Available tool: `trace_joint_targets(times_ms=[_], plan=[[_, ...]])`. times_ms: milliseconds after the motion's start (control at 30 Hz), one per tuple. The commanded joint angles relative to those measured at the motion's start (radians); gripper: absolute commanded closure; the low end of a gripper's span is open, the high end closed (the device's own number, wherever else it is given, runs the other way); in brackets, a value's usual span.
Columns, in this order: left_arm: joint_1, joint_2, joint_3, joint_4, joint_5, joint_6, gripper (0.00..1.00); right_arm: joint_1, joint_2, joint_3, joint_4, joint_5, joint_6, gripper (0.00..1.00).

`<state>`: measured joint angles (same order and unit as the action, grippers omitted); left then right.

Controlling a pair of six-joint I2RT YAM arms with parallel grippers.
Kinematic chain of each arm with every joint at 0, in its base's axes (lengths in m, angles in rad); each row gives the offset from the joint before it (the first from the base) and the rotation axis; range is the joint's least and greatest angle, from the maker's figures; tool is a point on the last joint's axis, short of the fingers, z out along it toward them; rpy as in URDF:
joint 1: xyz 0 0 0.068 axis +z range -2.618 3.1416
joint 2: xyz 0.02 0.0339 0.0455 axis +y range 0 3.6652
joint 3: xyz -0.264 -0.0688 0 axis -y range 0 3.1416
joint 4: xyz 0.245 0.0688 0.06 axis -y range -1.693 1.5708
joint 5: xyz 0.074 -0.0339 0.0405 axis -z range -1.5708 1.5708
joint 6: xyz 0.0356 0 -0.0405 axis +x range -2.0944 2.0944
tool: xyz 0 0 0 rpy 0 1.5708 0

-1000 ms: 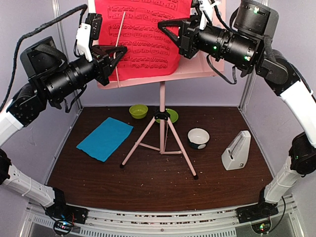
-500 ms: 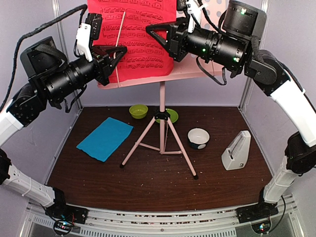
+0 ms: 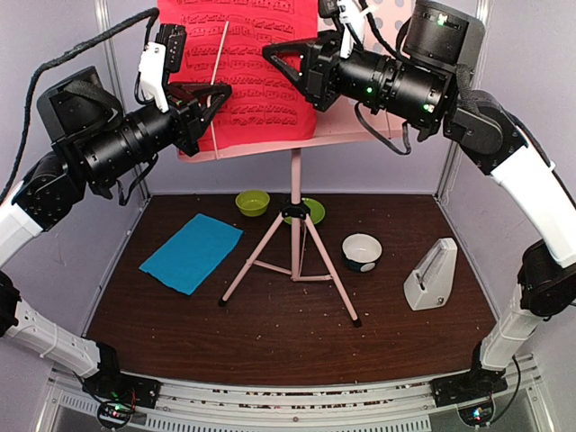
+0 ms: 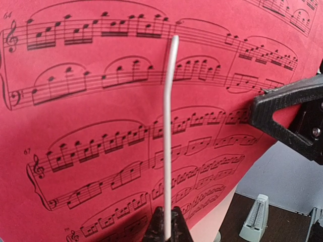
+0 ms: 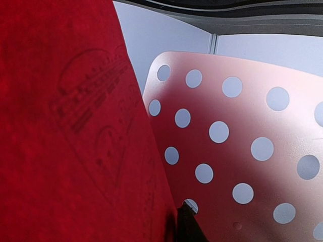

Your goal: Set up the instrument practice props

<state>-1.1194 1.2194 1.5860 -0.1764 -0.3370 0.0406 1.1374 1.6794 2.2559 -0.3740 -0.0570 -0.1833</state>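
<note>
The red sheet is stood upright on the stand's desk, its right edge clamped in the right gripper, so it lies leftward of that arm, while the upright wire across its face is pinched by the closed left gripper.

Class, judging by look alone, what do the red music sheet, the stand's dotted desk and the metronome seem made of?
Red music sheet: thin matte paper, printed, bowed. Stand's desk: smooth pink metal or plastic, cleanly punched holes. Metronome: likely pale plastic, rigid faces.
</note>
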Motion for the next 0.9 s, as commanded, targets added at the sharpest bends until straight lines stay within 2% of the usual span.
trace_joint_targets(times_ms=[0,200,300,400,533,633,767,867], plan=[[-0.003,0.015,0.007,0.018,0.007,0.022,1.00,0.007,0.025,0.043,0.022,-0.019,0.011,0.84],[-0.003,0.018,0.007,0.018,-0.002,0.024,1.00,0.009,0.039,0.060,0.024,-0.025,0.010,0.82],[-0.003,0.019,0.008,0.017,-0.013,0.022,0.98,0.009,0.032,0.050,0.022,-0.014,0.006,0.66],[-0.003,0.020,0.010,0.018,-0.024,0.021,0.83,0.008,0.020,0.038,0.024,0.004,-0.005,0.50],[-0.003,0.025,0.018,0.009,-0.025,0.022,0.72,0.007,0.006,0.022,0.033,0.037,-0.019,0.30],[-0.003,0.026,0.021,0.004,-0.023,0.024,0.68,0.006,-0.001,0.016,0.035,0.061,-0.025,0.21],[-0.003,0.020,0.027,-0.006,-0.025,0.022,0.60,0.006,-0.012,0.008,0.032,0.093,-0.029,0.04],[-0.003,0.006,0.028,-0.019,-0.035,0.018,0.48,0.006,-0.033,-0.016,0.039,0.123,-0.039,0.00]])
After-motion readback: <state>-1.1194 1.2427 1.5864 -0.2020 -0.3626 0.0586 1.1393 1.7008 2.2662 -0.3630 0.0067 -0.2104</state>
